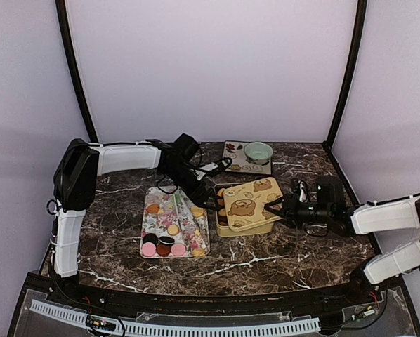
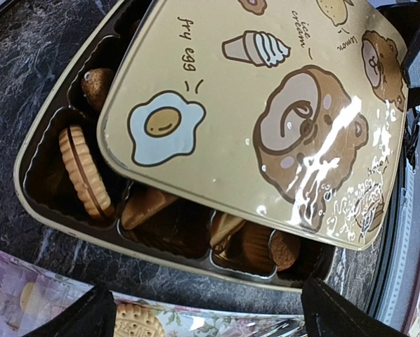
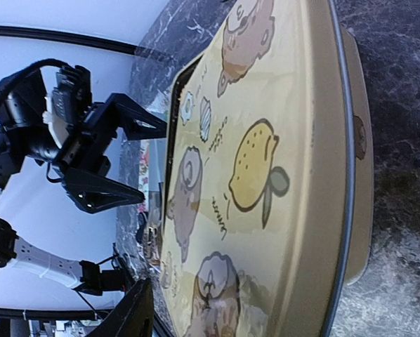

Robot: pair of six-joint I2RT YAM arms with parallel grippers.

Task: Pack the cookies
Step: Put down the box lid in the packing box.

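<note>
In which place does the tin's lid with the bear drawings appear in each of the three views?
Top external: the lid lies at the centre, askew on the gold tin.
Left wrist: the lid fills the upper right.
Right wrist: the lid fills the middle, seen at a slant.
Shared landmark: the gold tin under it.

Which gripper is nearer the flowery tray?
Left. The left gripper hovers over the right edge of the flowery tray, beside the tin; the right gripper sits at the right edge of the tin's lid.
</note>
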